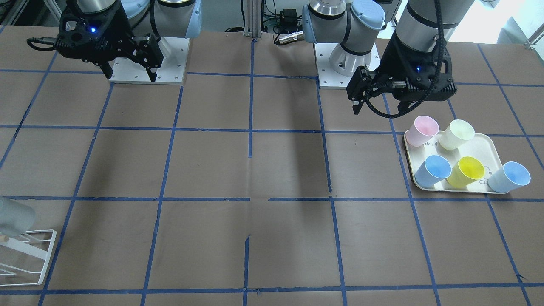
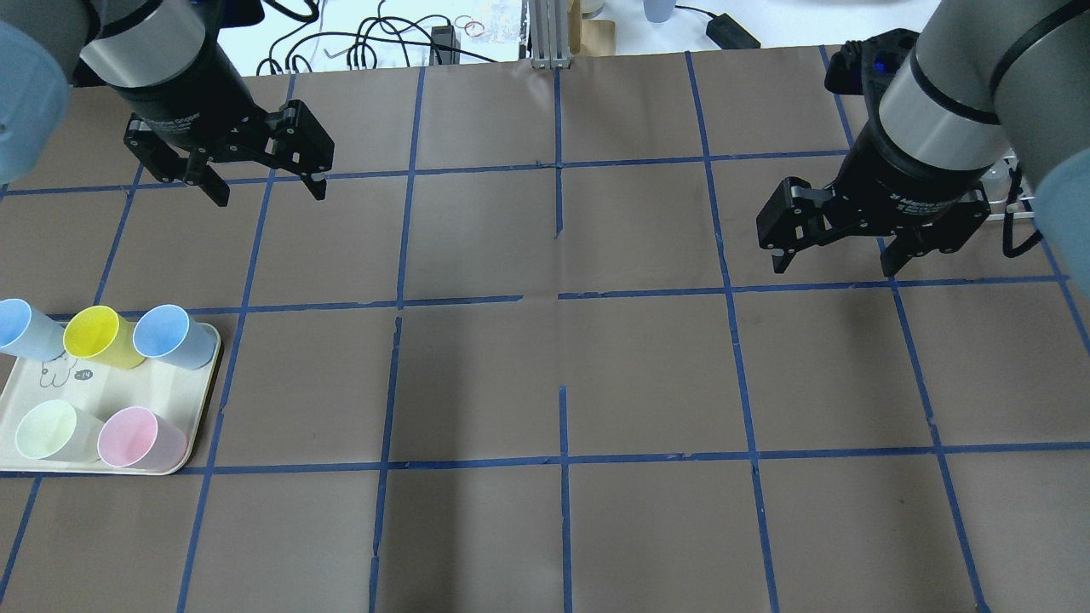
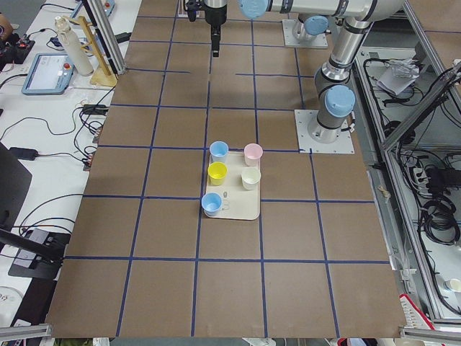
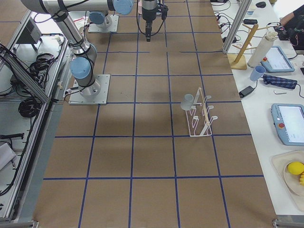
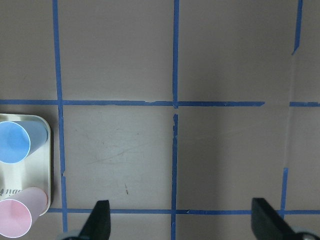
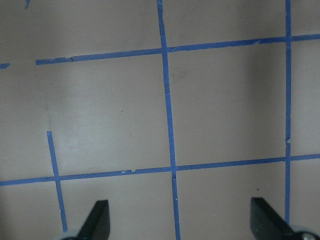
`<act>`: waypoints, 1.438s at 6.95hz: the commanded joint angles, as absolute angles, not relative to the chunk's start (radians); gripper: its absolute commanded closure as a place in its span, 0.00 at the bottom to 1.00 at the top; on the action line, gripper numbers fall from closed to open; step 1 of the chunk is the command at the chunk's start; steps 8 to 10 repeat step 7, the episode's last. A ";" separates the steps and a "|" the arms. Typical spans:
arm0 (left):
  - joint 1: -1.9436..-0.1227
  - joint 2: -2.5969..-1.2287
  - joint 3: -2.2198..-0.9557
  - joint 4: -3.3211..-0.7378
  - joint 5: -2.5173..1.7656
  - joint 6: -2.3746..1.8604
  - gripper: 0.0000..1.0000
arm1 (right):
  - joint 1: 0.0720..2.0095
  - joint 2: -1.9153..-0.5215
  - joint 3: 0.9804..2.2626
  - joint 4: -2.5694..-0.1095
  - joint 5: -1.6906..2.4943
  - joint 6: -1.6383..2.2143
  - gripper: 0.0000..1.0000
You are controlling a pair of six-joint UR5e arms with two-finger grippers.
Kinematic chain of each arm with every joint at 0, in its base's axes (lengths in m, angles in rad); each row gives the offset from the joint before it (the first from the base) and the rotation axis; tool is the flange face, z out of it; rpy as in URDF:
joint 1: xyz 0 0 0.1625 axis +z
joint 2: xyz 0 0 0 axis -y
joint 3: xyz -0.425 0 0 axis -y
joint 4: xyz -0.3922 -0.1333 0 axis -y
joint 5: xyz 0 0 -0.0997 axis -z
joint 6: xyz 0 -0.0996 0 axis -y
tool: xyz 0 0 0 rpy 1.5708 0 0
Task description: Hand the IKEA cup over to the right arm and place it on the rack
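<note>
Brown paper gridded with blue tape covers the desk (image 2: 545, 383). The IKEA cup (image 4: 187, 101), a smooth, pale grey tapered tumbler, sits on an end rod of the white wire rack (image 4: 202, 116). The front-facing view crops both at its edge, and overhead the right arm (image 2: 937, 119) hides them almost wholly. The left tool (image 2: 271, 191) and right tool (image 2: 833, 266) hang above the desk, fingers spread wide, holding nothing. Five coloured cups (image 2: 94, 336) stand on a cream tray (image 2: 209, 383) near the left tool.
</note>
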State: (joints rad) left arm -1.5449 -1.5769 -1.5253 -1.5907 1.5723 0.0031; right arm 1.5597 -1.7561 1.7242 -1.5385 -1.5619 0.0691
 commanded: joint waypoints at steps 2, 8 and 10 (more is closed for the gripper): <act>-1.545 -1.577 -1.525 -1.591 1.571 0.003 0.00 | 1.560 -1.755 1.724 -1.545 -1.566 0.077 0.00; -1.545 -1.577 -1.525 -1.591 1.572 0.003 0.00 | 1.560 -1.753 1.724 -1.546 -1.571 0.071 0.00; -1.545 -1.577 -1.525 -1.591 1.572 0.003 0.00 | 1.560 -1.753 1.724 -1.546 -1.571 0.071 0.00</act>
